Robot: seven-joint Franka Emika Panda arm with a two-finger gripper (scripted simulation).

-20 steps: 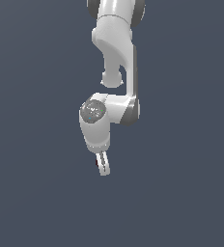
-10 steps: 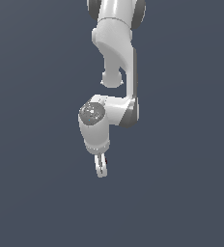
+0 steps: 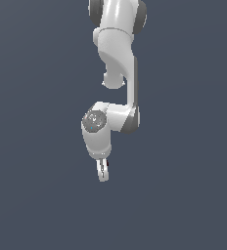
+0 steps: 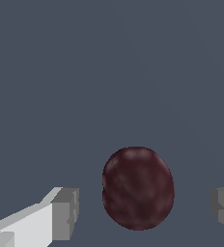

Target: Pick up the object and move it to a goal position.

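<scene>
Lower than a second ago: the gripper has dropped a little in the exterior view, arm posture otherwise much the same.

Wrist view: the ball, dark maroon and mottled, sits on the plain grey floor between the two fingertips. Gaps show on both sides; no contact with either pad. Jaws stand wide apart and hold nothing. The ball looks a bit nearer one finger than the other, but still inside the span.

Exterior view: the ball is mostly hidden behind the fingers; cannot confirm the height above the floor.

Step in hand, as judged: final descent of the pick, pre-grasp. Next move calls for a little more lowering if the pads are not yet level with the ball's middle, then closing squarely on it, then lift. No goal marker visible.

Risk: a small round thing may roll or squirt out if one pad touches first.
</scene>
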